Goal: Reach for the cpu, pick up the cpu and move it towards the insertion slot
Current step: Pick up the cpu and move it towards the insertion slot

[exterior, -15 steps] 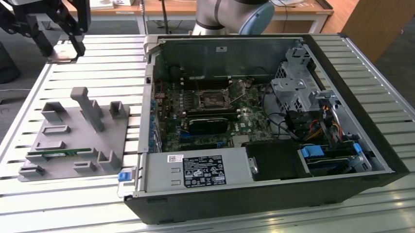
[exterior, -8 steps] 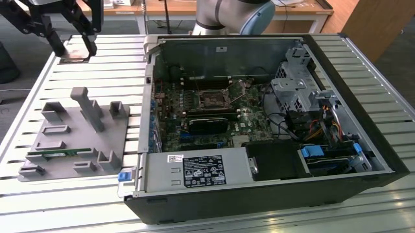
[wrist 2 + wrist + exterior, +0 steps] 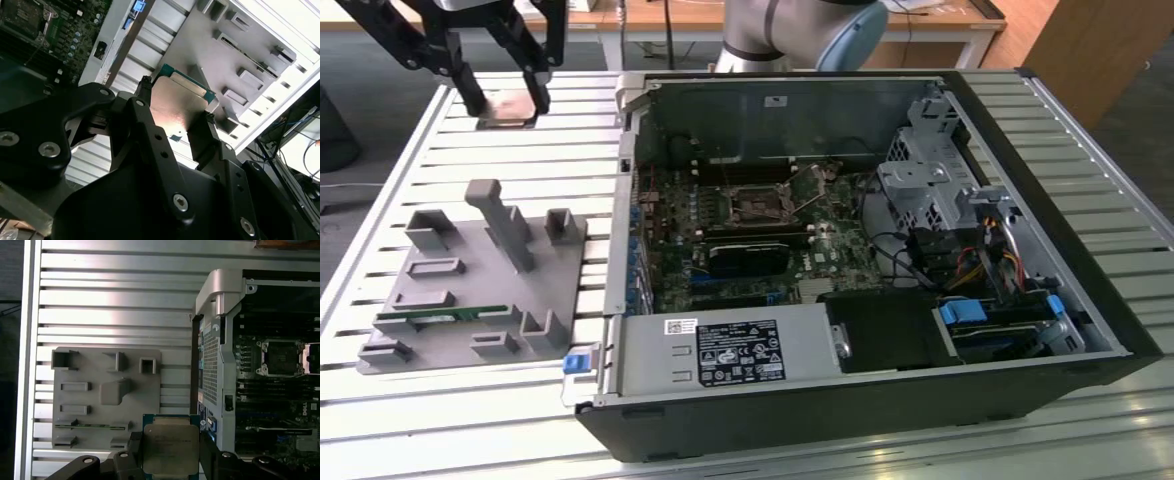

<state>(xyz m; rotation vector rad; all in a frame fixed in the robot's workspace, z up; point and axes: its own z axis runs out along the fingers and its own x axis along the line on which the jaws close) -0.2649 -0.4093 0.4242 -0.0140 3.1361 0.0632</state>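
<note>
The cpu [image 3: 510, 108] is clamped between the two black fingers of the gripper [image 3: 507, 104] in the exterior view, held in the air above the slatted metal surface [image 3: 480, 420] at the exterior view's upper left. It sits well apart from the open computer case [image 3: 881, 250], which lies on its side toward the exterior view's right. The insertion slot [image 3: 757, 205] is on the motherboard inside the case, a square metal frame with a dark centre. A grey fixture plate [image 3: 474, 290] lies on the surface beside the case, with a green memory stick [image 3: 440, 316] resting in it.

In the second wrist view, the gripper [image 3: 175, 120] grasps the cpu [image 3: 177, 107] by two opposite edges; the shiny metal top faces the camera and a green rim shows along the far edge. The fixture plate [image 3: 240, 55] lies beyond it.

In the first wrist view, the cpu [image 3: 170, 450] is gripped on both sides by the gripper [image 3: 170, 460]. The fixture plate [image 3: 105, 400] lies below on the surface [image 3: 115, 300], and the insertion slot [image 3: 282, 357] shows inside the case [image 3: 220, 290].
</note>
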